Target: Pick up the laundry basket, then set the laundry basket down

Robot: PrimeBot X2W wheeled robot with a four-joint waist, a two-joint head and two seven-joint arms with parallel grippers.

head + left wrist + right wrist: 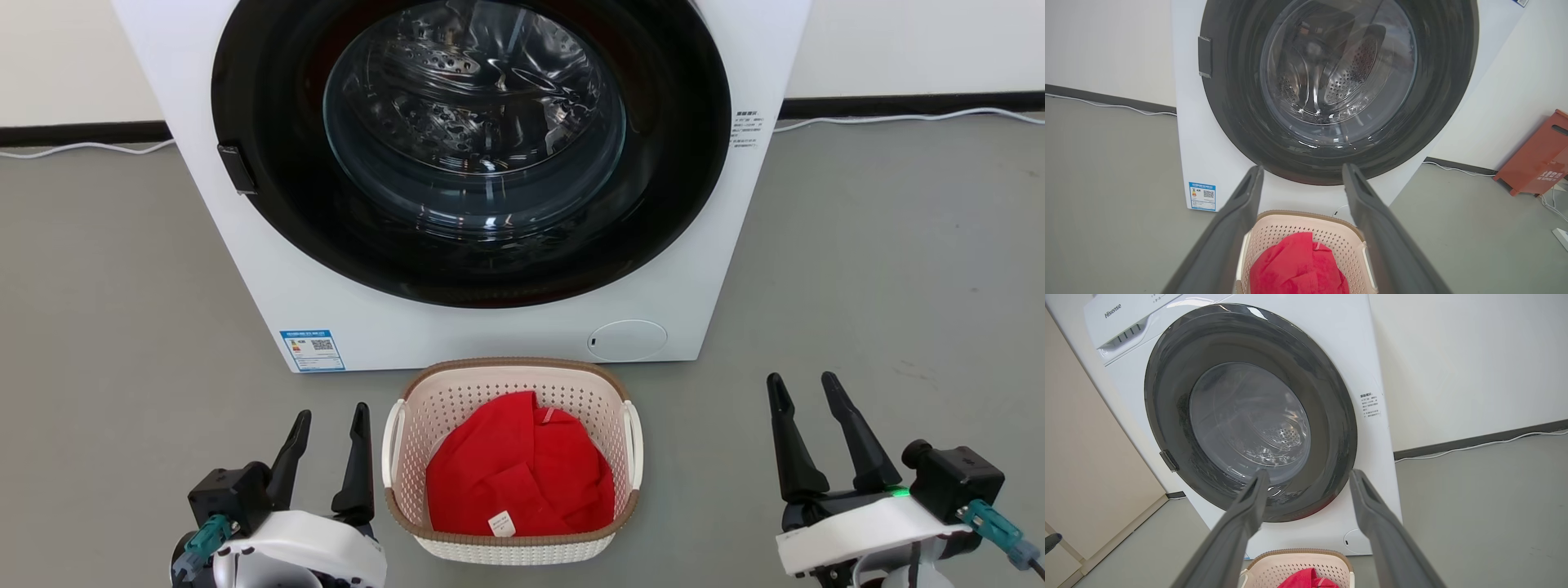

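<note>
The left gripper and right gripper each have two long, dark, tapering fingers on a glossy white wrist shell. A black boxy camera with a teal cable plug sits beside each wrist; a green light glows on the right one

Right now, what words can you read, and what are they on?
"Hisense": washing machine's top panel.
Blue label, low on its front: too small.
Small print beside the door: too small.
Tag on the red cloth: unreadable.
Red box, white writing: blurred.
</note>
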